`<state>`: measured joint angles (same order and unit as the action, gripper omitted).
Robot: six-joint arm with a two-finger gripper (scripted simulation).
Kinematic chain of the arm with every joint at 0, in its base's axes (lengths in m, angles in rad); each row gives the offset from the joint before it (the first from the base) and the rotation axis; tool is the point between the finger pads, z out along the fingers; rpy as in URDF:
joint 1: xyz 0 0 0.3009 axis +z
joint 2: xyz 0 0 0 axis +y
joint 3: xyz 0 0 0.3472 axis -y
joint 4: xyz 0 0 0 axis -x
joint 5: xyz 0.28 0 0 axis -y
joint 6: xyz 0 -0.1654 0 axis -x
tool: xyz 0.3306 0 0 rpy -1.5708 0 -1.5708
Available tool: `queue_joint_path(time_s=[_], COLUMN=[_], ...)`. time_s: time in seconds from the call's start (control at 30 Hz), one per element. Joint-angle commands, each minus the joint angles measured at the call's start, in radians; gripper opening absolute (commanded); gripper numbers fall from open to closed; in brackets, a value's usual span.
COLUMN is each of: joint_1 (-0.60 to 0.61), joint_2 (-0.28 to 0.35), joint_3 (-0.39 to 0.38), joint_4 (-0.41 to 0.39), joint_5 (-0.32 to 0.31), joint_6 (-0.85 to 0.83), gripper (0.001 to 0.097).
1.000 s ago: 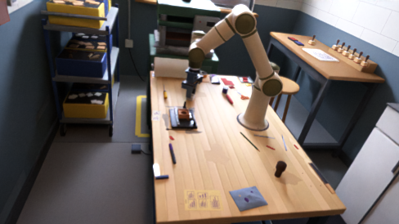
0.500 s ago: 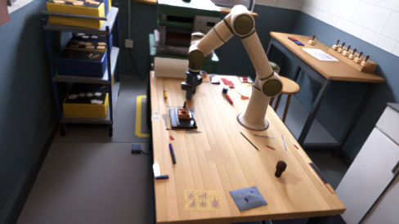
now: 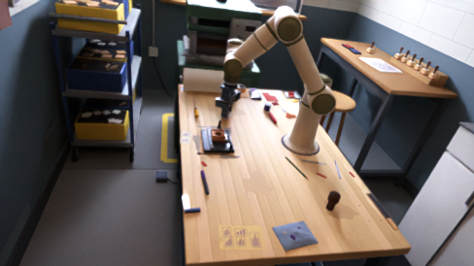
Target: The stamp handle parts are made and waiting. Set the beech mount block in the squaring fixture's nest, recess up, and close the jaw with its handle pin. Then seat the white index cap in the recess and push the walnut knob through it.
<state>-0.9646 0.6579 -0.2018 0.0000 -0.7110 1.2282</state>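
Note:
My gripper hangs low over the bench's far left part, just behind the squaring fixture. Its fingers are closing, and the view is too small to show whether anything sits between them. The fixture is a dark plate. The beech mount block sits in it as a reddish-brown square. The walnut knob stands upright near the bench's right front, far from the gripper. I cannot make out the white index cap.
The bench's left edge runs close beside the fixture. A purple pen and a white marker lie in front of the fixture. A blue cloth lies at the front edge. The arm's base stands mid-bench. A shelf rack stands left.

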Motion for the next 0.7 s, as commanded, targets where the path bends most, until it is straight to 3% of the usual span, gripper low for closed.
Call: queue_joint_path(time_s=[0.0,0.63,0.67], joint_1=[0.000,0.000,0.000], joint_2=[-0.001,-0.001,-0.001], joint_3=[0.001,0.001,0.001], joint_4=[0.000,0.000,0.000], joint_5=[0.000,0.000,0.000], joint_6=[0.000,0.000,0.000], gripper=[0.0413,0.0033,0.0053])
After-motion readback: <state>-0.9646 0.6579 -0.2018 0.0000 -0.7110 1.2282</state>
